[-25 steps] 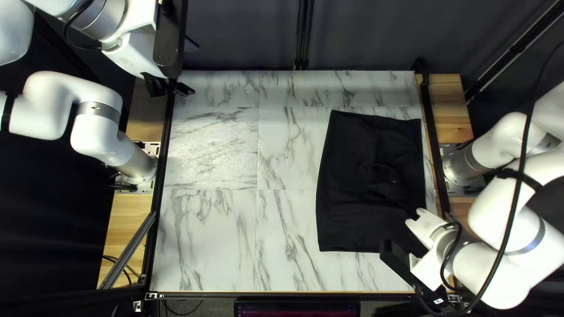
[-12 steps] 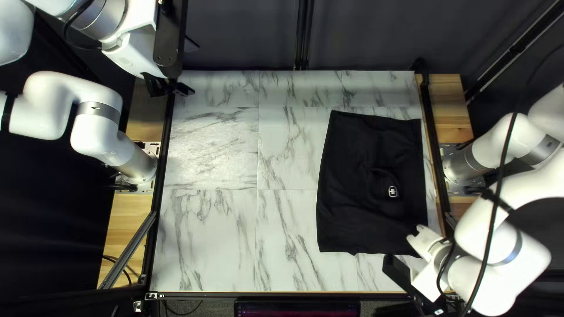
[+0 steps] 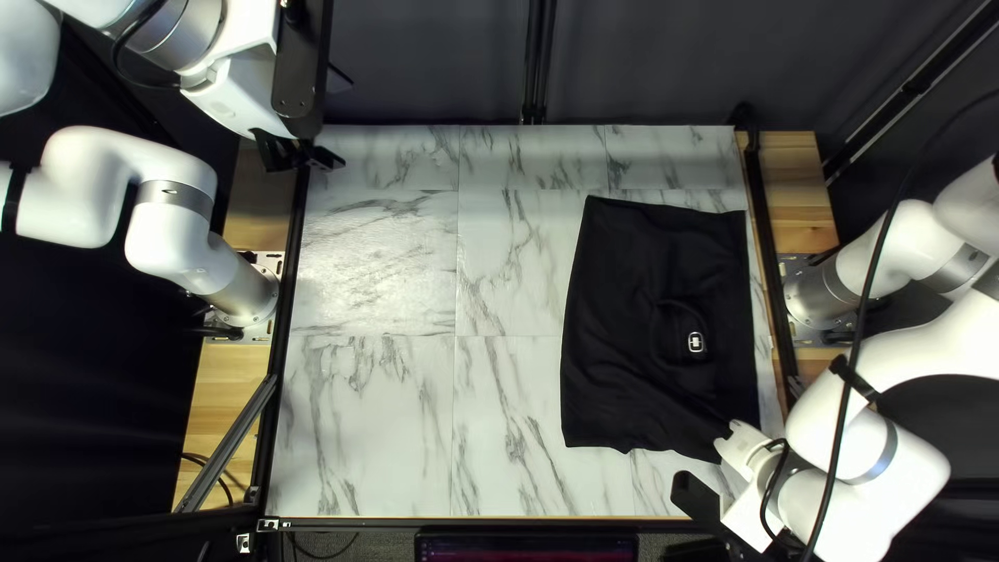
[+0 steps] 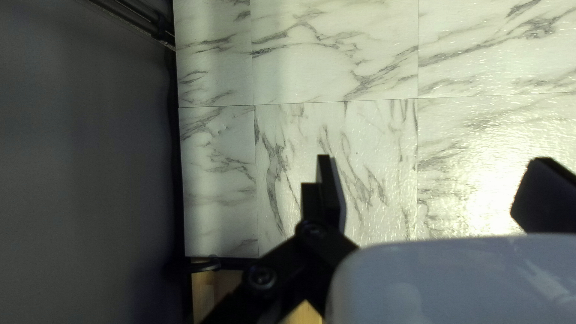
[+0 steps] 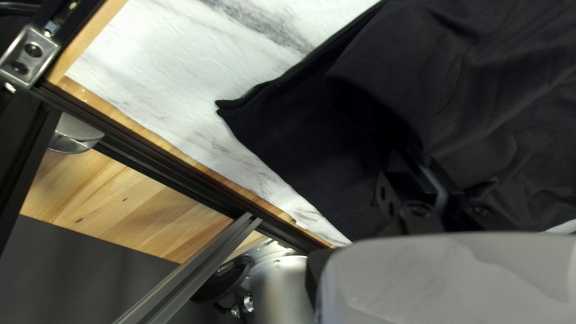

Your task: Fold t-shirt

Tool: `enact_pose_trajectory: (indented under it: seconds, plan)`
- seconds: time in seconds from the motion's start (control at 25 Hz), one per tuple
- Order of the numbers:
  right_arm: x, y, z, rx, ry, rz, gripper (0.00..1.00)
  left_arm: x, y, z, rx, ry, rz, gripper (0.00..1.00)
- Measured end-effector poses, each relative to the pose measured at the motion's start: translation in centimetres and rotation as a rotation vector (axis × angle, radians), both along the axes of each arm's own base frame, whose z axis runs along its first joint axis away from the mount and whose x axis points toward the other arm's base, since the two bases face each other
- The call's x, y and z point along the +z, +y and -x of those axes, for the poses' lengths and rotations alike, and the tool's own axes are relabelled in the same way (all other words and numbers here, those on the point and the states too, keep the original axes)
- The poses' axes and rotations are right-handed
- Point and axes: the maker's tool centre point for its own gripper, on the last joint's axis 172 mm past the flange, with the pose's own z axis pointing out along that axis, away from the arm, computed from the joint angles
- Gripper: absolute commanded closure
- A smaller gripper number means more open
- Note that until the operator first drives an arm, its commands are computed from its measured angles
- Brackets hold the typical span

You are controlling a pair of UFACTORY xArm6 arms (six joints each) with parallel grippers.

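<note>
The right pincer point(image 3: 721, 454), at the lower right of the top left view, is closed on the black t-shirt point(image 3: 650, 302), at the garment's near right corner; in the right wrist view its fingers stand close together with cloth between them, and a raised fold bulges just ahead. The left pincer point(image 3: 343, 121), at the upper left of the top left view, is open; its fingers stand wide apart with nothing held, above the marbled desk point(image 3: 375, 271).

The t-shirt lies spread at the right of the frame; its far edge runs nearly straight, its near edge is wavy; shallow creases cross its middle, beside a small white mark point(image 3: 695, 342). A dark curtain point(image 3: 427, 62) hangs behind the desk; a black cable point(image 3: 855, 343) crosses in front of the right arm.
</note>
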Motion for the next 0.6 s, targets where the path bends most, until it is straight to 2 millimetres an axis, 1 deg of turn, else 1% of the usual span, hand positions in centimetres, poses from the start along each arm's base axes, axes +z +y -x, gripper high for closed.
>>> enact_pose_trajectory:
  seconds: [0.04, 0.2, 0.32, 0.4, 0.48, 0.6]
  plan:
    - [0.0, -0.3, 0.1, 0.0, 0.0, -0.005, 0.0, 0.0, 0.0, 0.0, 0.0, 0.0, 0.0, 0.0]
    - [0.6, -1.7, 0.7, -0.014, 0.0, -0.034, 0.0, 0.0, 0.0, 0.0, 0.0, 0.0, 0.0, 0.0]
    - [1.9, -2.7, 1.3, -0.059, 0.007, -0.05, 0.0, 0.0, 0.0, 0.0, 0.0, 0.0, 0.0, 0.0]
    - [3.0, -3.3, 1.3, -0.108, 0.021, -0.055, 0.0, 0.0, 0.0, 0.0, 0.0, 0.0, 0.0, 0.0]
    - [4.1, -3.4, 0.4, -0.151, 0.03, -0.07, 0.0, 0.0, 0.0, 0.0, 0.0, 0.0, 0.0, 0.0]
    - [4.8, -3.2, -2.3, -0.182, 0.045, -0.096, 0.0, 0.0, 0.0, 0.0, 0.0, 0.0, 0.0, 0.0]
